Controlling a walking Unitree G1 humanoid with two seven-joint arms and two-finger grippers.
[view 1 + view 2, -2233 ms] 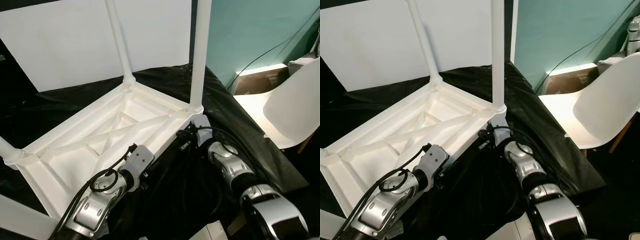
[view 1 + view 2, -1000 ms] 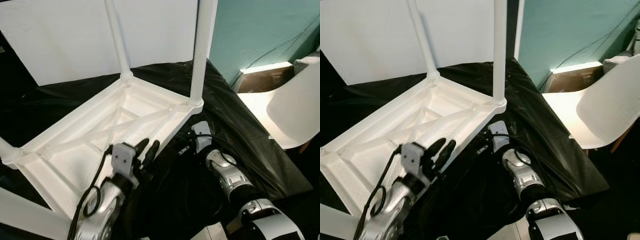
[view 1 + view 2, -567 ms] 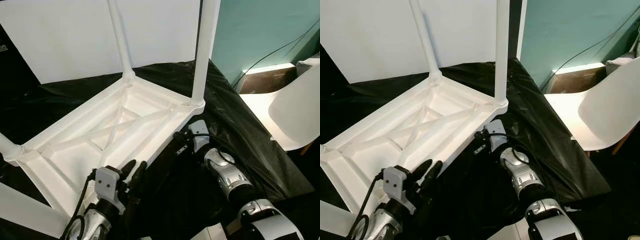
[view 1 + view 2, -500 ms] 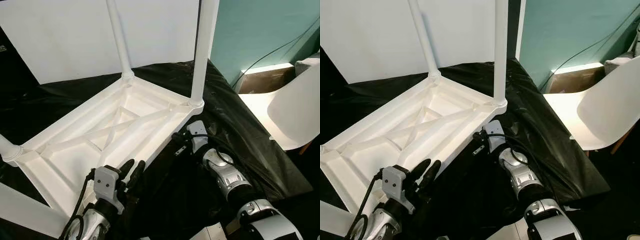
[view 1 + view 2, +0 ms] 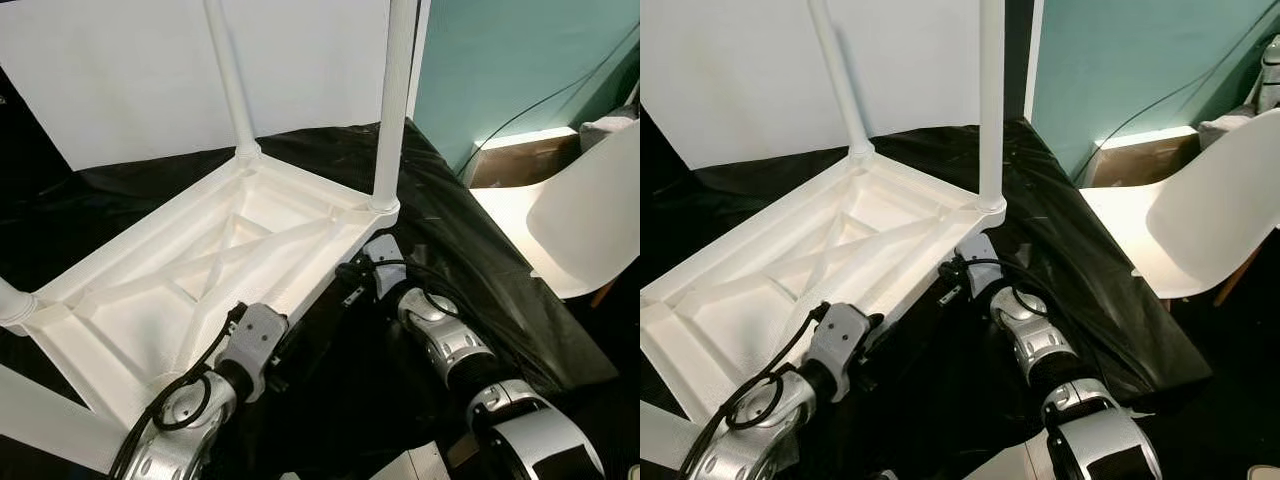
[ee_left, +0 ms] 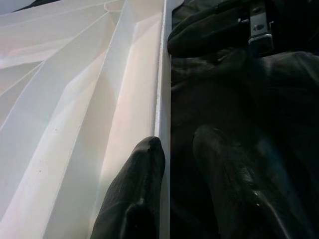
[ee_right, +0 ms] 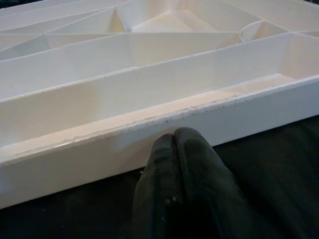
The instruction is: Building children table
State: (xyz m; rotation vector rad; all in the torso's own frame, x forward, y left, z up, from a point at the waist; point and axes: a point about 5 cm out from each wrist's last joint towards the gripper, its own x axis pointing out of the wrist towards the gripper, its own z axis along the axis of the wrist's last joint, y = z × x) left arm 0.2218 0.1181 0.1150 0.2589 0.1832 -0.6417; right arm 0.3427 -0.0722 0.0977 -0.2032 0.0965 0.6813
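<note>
Already the table looks nearly built: it lies upside down on a black sheet, its ribbed underside facing up, with two legs standing upright in the far corner sockets and parts of two more at the near left corner. What seems left is checking the legs are seated and turning the table onto its feet, though the near corner is cut off, so that is only a judgement.

The left gripper sits at the table's near long edge, its fingers apart, one resting on the inner side of the rim and the other outside it over the sheet, so the jaws straddle the rim loosely. The right gripper is further along the same edge near the right leg, its two fingers pressed together with nothing between them, their tips at the outer wall of the rim.

Behind stands a white board against a teal wall, with a white chair to the right.
</note>
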